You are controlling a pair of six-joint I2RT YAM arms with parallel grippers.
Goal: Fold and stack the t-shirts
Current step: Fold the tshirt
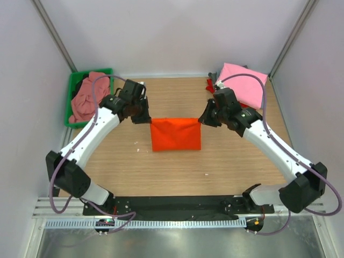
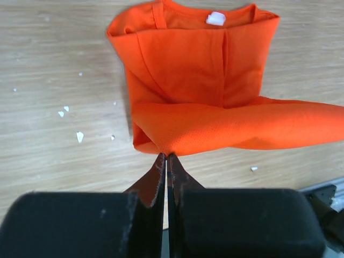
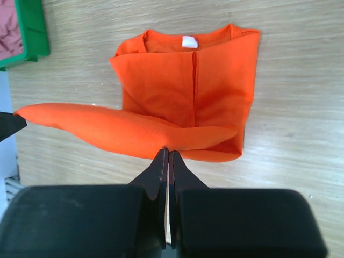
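A bright orange t-shirt [image 1: 176, 135] lies partly folded in the middle of the wooden table [image 1: 177, 177], its white neck label [image 2: 216, 18] at the side away from the grippers. My left gripper [image 1: 148, 119] is shut on its back left corner, and in the left wrist view the gripper [image 2: 167, 156] pinches the lifted hem of the shirt [image 2: 193, 75]. My right gripper [image 1: 202, 120] is shut on the back right corner. In the right wrist view that gripper [image 3: 168, 152] holds the raised fold of the shirt [image 3: 215, 80], which stretches between both grippers above the lower layer.
A green bin [image 1: 72, 86] at the back left holds crumpled dusty-pink cloth [image 1: 87, 97]; the bin [image 3: 33, 32] also shows in the right wrist view. At the back right a folded pink shirt [image 1: 243, 80] lies on red and grey cloth [image 1: 212, 84]. Small white specks [image 2: 79, 136] dot the wood.
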